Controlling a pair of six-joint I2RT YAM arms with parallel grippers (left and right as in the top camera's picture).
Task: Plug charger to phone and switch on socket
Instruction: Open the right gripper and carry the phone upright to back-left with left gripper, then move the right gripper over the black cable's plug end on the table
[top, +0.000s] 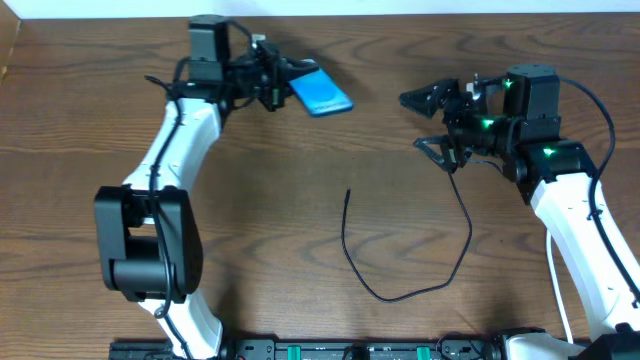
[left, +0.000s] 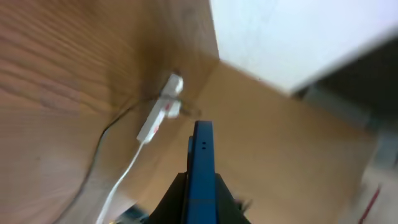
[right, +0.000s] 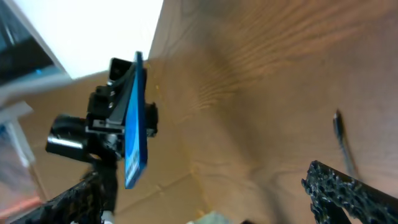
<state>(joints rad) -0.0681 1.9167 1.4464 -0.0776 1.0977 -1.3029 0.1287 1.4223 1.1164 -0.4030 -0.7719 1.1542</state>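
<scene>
My left gripper is shut on the blue phone and holds it above the table's far side. In the left wrist view the phone stands edge-on between the jaws of the left gripper. My right gripper stands wide open to the right of the phone, nothing in it. The charger's black cable loops over the table, its free end lying mid-table. The white socket shows beyond the phone. From the right wrist I see the phone and the charger's end between the spread right gripper.
The socket's white cord trails toward the left wrist camera. A white wall borders the table's far edge. In the overhead view the right arm covers the table's right side, and the left arm's base stands at the left front.
</scene>
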